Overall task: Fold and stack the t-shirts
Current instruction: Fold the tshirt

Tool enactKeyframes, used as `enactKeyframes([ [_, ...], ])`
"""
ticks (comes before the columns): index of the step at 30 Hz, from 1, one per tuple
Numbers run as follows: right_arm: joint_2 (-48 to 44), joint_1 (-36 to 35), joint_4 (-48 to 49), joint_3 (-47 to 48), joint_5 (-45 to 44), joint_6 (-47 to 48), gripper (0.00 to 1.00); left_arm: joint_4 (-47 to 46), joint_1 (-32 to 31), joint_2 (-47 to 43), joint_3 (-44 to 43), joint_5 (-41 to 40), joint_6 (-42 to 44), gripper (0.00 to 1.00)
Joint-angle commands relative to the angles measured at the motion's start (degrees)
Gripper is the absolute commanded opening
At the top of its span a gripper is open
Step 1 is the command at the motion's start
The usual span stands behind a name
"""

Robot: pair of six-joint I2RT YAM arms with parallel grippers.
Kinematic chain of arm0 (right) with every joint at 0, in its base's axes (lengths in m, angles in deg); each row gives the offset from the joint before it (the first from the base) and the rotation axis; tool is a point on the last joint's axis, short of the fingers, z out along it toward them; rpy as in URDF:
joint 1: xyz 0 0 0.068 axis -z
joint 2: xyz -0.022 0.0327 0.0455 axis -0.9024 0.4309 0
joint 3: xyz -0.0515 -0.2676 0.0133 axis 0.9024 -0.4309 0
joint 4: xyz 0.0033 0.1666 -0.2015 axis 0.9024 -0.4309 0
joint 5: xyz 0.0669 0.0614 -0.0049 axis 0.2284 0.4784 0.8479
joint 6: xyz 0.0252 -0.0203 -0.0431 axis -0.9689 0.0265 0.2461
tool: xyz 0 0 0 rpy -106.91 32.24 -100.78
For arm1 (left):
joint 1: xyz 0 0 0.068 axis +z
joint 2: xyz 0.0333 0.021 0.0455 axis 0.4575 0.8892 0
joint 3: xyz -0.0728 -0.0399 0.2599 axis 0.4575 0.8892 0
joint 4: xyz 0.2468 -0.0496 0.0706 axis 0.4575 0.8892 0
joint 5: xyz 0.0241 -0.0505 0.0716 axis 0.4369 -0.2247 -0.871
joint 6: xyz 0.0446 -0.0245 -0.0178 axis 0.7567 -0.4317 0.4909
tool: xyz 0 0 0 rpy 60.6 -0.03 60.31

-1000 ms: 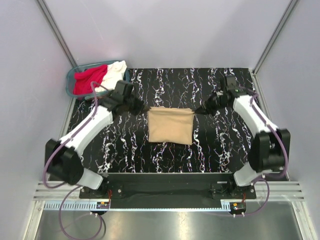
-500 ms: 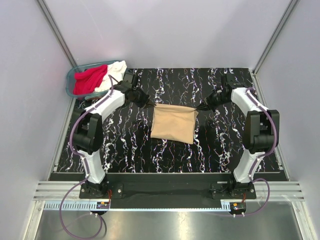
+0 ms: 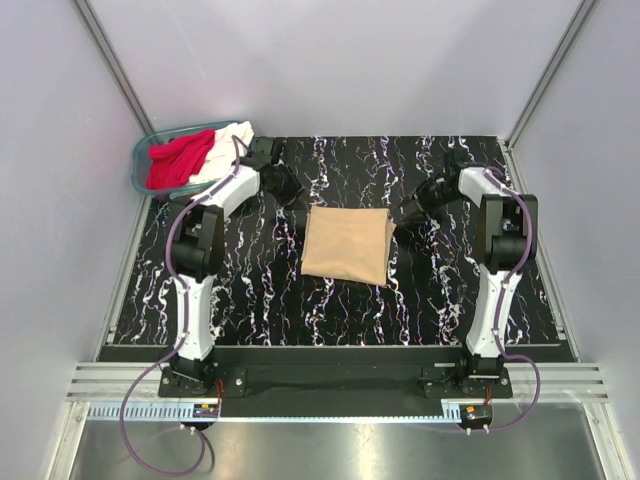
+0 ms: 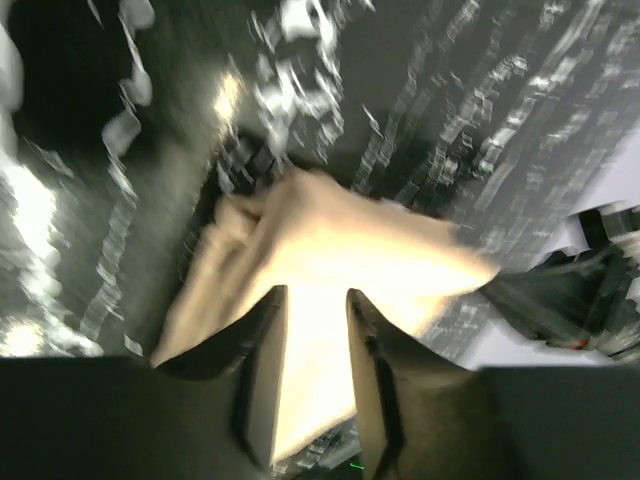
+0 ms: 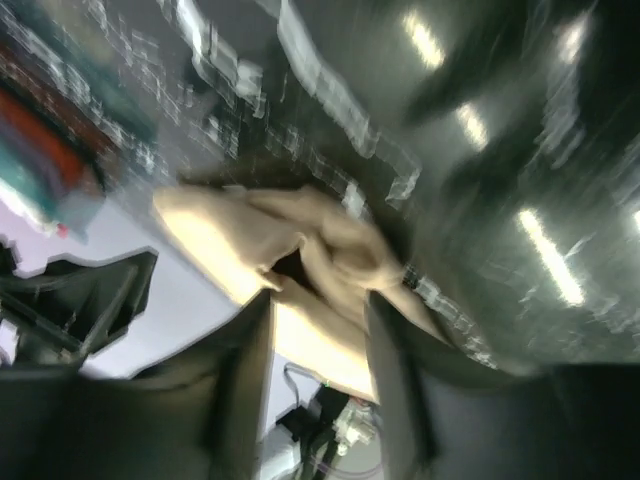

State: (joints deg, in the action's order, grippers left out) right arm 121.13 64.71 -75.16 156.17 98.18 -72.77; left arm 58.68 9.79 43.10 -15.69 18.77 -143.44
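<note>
Tan t-shirt [image 3: 346, 245] lies folded; red t-shirt [image 3: 180, 158] touches white t-shirt [image 3: 234, 137].

No word, label, brand, number or sign can be read in any of the three views. The pale ruled strip [image 3: 330, 410] along the metal rail at the near edge of the desk shows only fine tick marks, too small to give any figures. Both wrist views are blurred, and no lettering can be made out in them.
</note>
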Motion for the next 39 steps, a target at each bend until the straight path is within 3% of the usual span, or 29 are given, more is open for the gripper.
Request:
enactKeyframes([
  [1, 2.45, 1.88, -5.99, 8.59, -6.64, 9.88, 0.56, 9.32, 1.70, 2.10, -13.17, -4.39, 14.32, 0.38],
  [3, -0.52, 1.88, -7.75, 9.66, -9.20, 14.02, 0.66, 11.41, 1.44, 0.28, -14.20, -8.44, 18.05, 0.42],
  [5, -2.90, 1.62, -7.59, 8.70, -9.47, 16.83, 0.67, 9.74, 1.43, -4.10, -10.26, -7.75, 20.26, 0.51],
  [8, -7.55, 0.22, -5.32, 6.08, -5.02, 17.64, 0.64, 6.15, 0.38, -7.72, -5.16, -2.24, 20.97, 0.52],
  [12, -8.80, -3.04, 6.17, 1.50, 3.18, 12.90, 0.56, -3.86, -1.99, -8.96, 1.87, 6.56, 17.99, 0.47],
  [16, -4.42, -6.64, 13.76, 1.66, 9.42, 9.21, 0.53, -20.88, -2.43, -6.86, 8.11, 14.65, 9.92, 0.46],
  [18, -0.83, -6.65, 19.88, 1.40, 13.99, 5.96, 0.51, -23.74, -2.17, -3.35, 8.31, 15.80, 9.11, 0.46],
  [23, 4.55, -4.72, 26.94, 0.09, 18.81, 5.41, 0.50, -21.74, -0.41, 5.96, 3.48, 18.36, 10.15, 0.45],
  [26, 7.80, -2.26, 27.83, -1.84, 20.67, 7.17, 0.53, -18.57, 0.29, 6.69, 2.41, 18.10, 14.28, 0.44],
  [31, 3.52, 1.44, 26.44, -5.89, 19.89, 8.66, 0.53, -16.03, 0.29, -2.26, 7.67, 16.69, 18.33, 0.45],
  [35, -4.03, 1.26, 20.64, -6.42, 17.52, 8.85, 0.54, -15.40, -0.41, -13.06, 13.65, 16.51, 18.77, 0.48],
  [39, -11.16, 0.13, 15.01, -7.74, 14.44, 10.60, 0.56, -15.75, -3.13, -17.83, 19.02, 17.48, 17.19, 0.49],
])
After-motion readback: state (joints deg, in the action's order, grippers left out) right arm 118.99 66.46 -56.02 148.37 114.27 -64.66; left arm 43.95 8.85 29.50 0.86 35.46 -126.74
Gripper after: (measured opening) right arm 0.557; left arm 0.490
